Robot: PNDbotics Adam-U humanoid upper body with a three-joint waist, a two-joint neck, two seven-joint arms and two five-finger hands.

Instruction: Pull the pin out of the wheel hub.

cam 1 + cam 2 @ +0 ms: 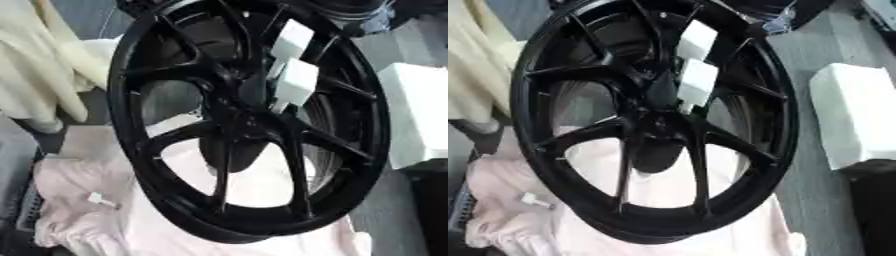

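Black wheel fills the view, two white blocks at its spokes

Wheel (249,120) of glossy black metal stands tilted across the middle of both views, its rim (122,85) a broad dark hoop and its thin, paired spokes (175,137) fanning out from the central hub (241,117). Two white, boxy blocks (696,80) sit one above the other just up and to the right of the hub, against the upper spokes; the lower one narrows to a pale stem that meets the hub area. Whether these belong to a pin or to something else cannot be told. No writing or brand mark can be read anywhere on the wheel.

The wheel's lower rim rests on a soft, crumpled pale pink cloth (79,210), where a small white piece (533,200) lies well apart from the hub, at lower left. Cream fabric (35,65) hangs at the upper left. A smooth white rectangular slab (855,115) lies on the grey surface (815,45) to the right.

Neither robot hand appears in either view, so the state of their fingers cannot be told.
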